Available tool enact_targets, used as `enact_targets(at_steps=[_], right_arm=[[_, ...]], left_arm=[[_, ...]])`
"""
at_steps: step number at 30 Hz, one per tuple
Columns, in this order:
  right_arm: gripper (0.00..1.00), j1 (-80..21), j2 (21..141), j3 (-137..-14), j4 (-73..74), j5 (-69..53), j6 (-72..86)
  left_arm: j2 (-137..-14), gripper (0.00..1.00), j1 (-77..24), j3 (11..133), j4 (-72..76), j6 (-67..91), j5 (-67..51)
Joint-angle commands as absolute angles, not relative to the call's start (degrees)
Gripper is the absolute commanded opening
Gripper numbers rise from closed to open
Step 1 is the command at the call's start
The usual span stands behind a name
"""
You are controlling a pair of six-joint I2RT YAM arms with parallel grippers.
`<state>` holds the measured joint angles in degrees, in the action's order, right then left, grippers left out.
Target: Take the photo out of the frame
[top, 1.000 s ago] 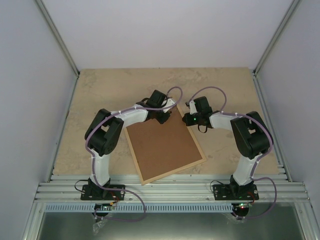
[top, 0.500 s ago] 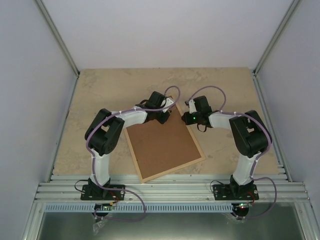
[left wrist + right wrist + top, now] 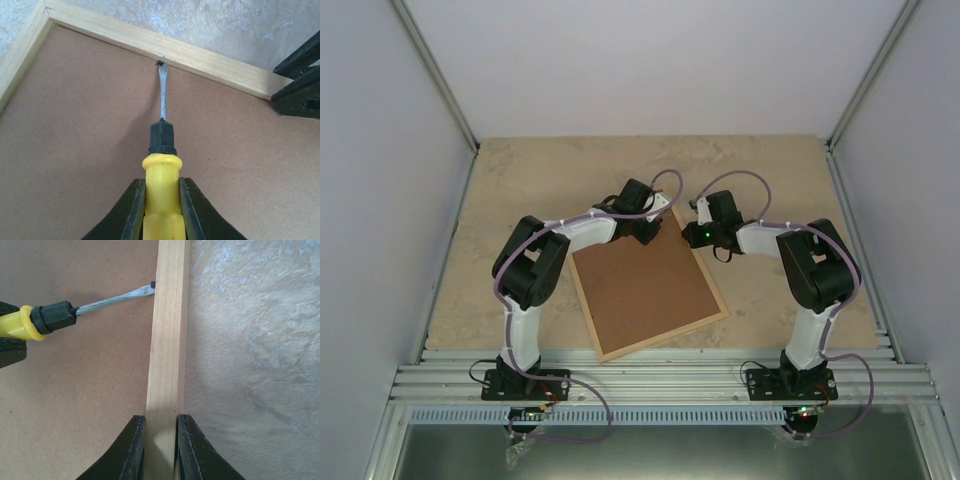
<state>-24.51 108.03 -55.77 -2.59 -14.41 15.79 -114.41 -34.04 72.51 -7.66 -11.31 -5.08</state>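
Frame [image 3: 167, 340]: face down on table [image 3: 520, 180], brown backing board [image 3: 645, 290] filling it; photo not in sight.
Left gripper [image 3: 161, 189]: clamped on yellow-handled screwdriver [image 3: 161, 170], tip at black tab [image 3: 160, 63] on frame's right rail.
Right gripper [image 3: 160, 422]: pinching same rail.
Table extends beyond frame on every side but the near one.

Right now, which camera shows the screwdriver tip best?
The right wrist view: the screwdriver tip lies side-on, clearly at the seam between frame and backing board. The left wrist view shows it from behind, small. The top view hides it under the left gripper.
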Motion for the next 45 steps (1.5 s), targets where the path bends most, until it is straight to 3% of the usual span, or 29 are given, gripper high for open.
enact_targets(at_steps=[1,31,45], right_arm=[[0.02,-27.47,110.76,-55.71,1.08,-22.86,12.99],[0.02,-29.73,110.77,-56.63,2.46,-23.08,11.43],[0.02,-29.80,111.17,-56.74,2.44,-22.50,11.42]], left_arm=[[-118.08,0.00,-34.50,80.05,-11.10,-16.18,-1.82],[-125.14,0.00,-34.45,104.83,-25.77,-24.42,-3.83],[-126.69,0.00,-34.52,107.33,-22.80,-23.61,-4.04]])
